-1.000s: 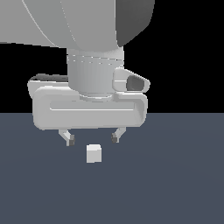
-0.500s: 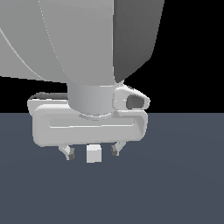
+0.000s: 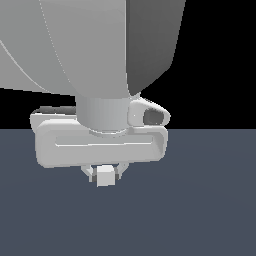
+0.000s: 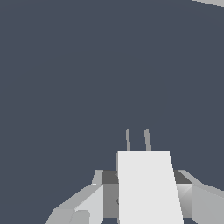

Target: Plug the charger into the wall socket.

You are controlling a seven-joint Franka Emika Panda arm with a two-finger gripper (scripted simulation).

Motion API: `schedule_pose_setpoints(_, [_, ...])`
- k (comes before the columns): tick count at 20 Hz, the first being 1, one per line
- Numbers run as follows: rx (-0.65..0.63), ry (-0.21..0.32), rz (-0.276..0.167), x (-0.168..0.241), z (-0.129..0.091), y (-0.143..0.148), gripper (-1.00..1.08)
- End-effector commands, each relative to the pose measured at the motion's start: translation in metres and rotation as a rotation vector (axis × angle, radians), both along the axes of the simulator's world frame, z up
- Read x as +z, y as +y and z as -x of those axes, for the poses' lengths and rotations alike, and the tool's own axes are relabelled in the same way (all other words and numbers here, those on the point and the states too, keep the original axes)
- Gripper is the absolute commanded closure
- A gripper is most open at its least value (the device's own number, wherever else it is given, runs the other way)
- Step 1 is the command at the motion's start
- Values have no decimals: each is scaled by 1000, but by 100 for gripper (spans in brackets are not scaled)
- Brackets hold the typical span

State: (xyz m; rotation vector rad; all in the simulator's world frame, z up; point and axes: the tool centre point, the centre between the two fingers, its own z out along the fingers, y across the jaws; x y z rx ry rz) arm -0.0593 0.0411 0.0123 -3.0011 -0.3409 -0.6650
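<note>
Gripper (image 3: 105, 174) low over dark floor (image 3: 200, 210), fingers (image 3: 92, 173) narrowed, flanking charger (image 3: 105, 176) on both sides; actual contact cannot tell. Wrist view: charger (image 4: 146, 186) between fingers, two thin prongs (image 4: 137, 139) projecting from its far face.

Arm (image 3: 100, 45): large smooth shell, light grey, darker grey shaded panel on exterior view's right. Wrist: short pale cylindrical collar (image 3: 102, 115) beneath shell. Hand body (image 3: 97, 145): wide rounded-rectangle block, off-white, long recessed slot across face. Side pod (image 3: 150, 114): rounded, dark oval opening. Gripper (image 3: 105, 173): 2 short grey fingers (image 4: 78, 205), angular facets, darker inner faces.
</note>
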Motion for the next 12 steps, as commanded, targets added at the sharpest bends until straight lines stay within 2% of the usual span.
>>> schedule_pose_setpoints(1, [0, 0, 0, 0, 0, 0, 108])
schedule_pose_setpoints(12, [-76, -2, -3, 15, -11, 2, 108])
